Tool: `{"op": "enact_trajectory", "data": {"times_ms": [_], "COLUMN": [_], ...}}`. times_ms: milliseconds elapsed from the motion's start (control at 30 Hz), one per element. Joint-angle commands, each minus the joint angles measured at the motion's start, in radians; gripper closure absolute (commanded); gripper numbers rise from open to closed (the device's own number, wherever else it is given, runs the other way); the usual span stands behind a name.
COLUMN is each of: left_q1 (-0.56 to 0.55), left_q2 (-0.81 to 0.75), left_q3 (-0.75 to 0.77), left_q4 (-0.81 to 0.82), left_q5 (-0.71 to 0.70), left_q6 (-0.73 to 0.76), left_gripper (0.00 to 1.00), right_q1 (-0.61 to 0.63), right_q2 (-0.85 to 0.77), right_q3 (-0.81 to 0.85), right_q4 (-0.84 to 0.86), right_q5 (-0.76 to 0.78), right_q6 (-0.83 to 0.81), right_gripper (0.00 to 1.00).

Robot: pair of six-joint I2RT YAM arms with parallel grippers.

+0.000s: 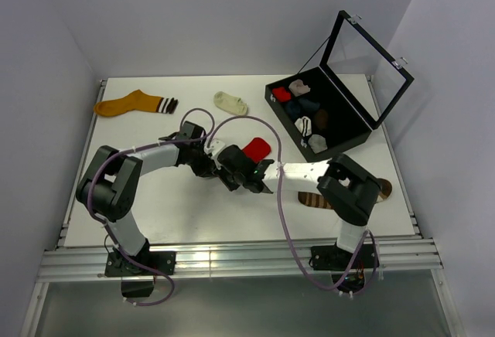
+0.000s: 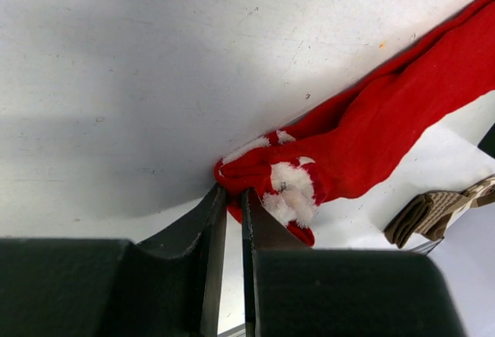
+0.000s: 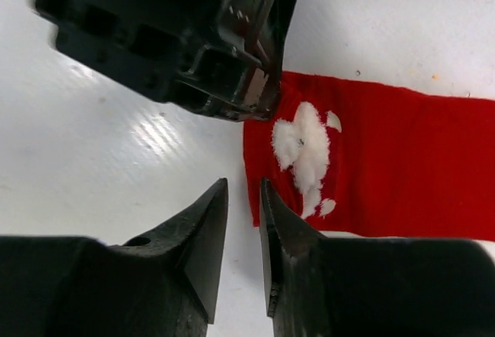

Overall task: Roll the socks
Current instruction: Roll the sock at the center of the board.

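Red sock (image 3: pixel 387 167) lies flat mid-table; your left gripper (image 2: pixel 232 198) pinches its end, right gripper (image 3: pixel 244 198) nearly closed, empty beside it. Grip both corners evenly before rolling.

A sock (image 1: pixel 256 150) is laid at frame centre on the table (image 1: pixel 178 205), a case (image 1: pixel 317 117) at upper right, two socks (image 1: pixel 135 104) at upper left.

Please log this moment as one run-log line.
stage: start roll | left gripper: nearly shut at red sock end | right gripper: nearly shut, beside same end
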Motion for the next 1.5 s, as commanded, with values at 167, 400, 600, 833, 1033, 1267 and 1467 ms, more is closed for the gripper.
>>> {"op": "enact_trajectory", "data": {"times_ms": [167, 400, 600, 833, 1033, 1267, 1467], "left_q1": [0.001, 0.001, 0.001, 0.001, 0.001, 0.001, 0.001], "left_q2": [0.079, 0.075, 0.07, 0.084, 0.096, 0.096, 0.102], "left_q3": [-0.02, -0.018, -0.018, -0.015, 0.006, 0.022, 0.023], "left_q4": [-0.126, -0.133, -0.15, -0.15, -0.162, -0.178, -0.184], "left_q5": [-0.155, -0.148, -0.152, -0.155, -0.148, -0.145, -0.145], "left_q6": [0.071, 0.074, 0.077, 0.071, 0.073, 0.076, 0.079], "left_gripper": [0.84, 0.84, 0.84, 0.85, 0.85, 0.85, 0.85], "right_q1": [0.007, 0.01, 0.018, 0.03, 0.035, 0.036, 0.053], "right_q2": [0.073, 0.105, 0.092, -0.002, 0.001, 0.026, -0.031], "right_q3": [0.046, 0.005, -0.069, -0.066, -0.027, -0.023, -0.006], "right_q4": [0.026, 0.021, 0.026, 0.021, -0.002, 0.003, 0.0], "right_q5": [0.052, 0.116, 0.246, 0.204, 0.194, 0.217, 0.205], "right_q6": [-0.076, -0.07, -0.023, -0.032, -0.046, -0.073, -0.096], "right_gripper": [0.67, 0.61, 0.6, 0.6, 0.6, 0.6, 0.6]}}
